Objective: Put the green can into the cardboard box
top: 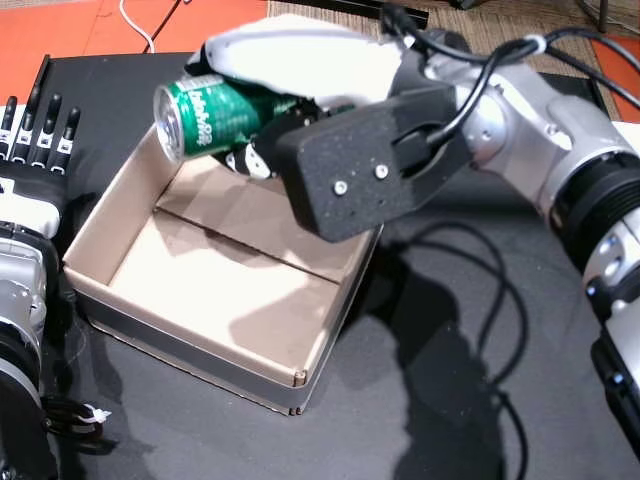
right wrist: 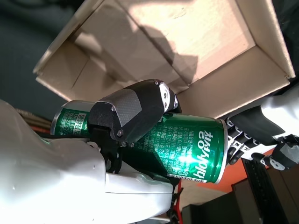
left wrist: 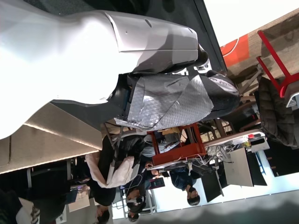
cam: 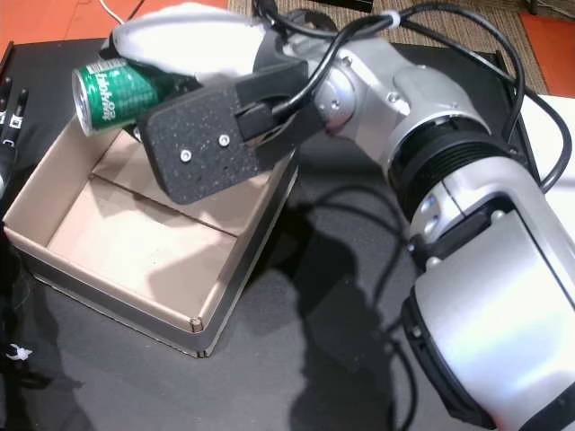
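Observation:
The green can [top: 205,115] lies on its side in my right hand [top: 295,55], which is shut on it from the side. In both head views the can [cam: 112,92] hangs over the far left corner of the open cardboard box [top: 225,290], above its rim, top end pointing left. The right wrist view shows a thumb across the can [right wrist: 187,149] with the box [right wrist: 187,42] beyond it. The box [cam: 135,251] holds nothing. My left hand [top: 35,130] rests on the table left of the box, fingers straight and apart, holding nothing.
A black camera block [top: 370,170] on my right wrist juts over the box's far right side. Shadows of the arm's cables [top: 490,300] fall on the dark table [top: 450,400] right of the box. Orange floor [top: 50,25] lies beyond the table. The left wrist view shows people [left wrist: 140,168] at desks.

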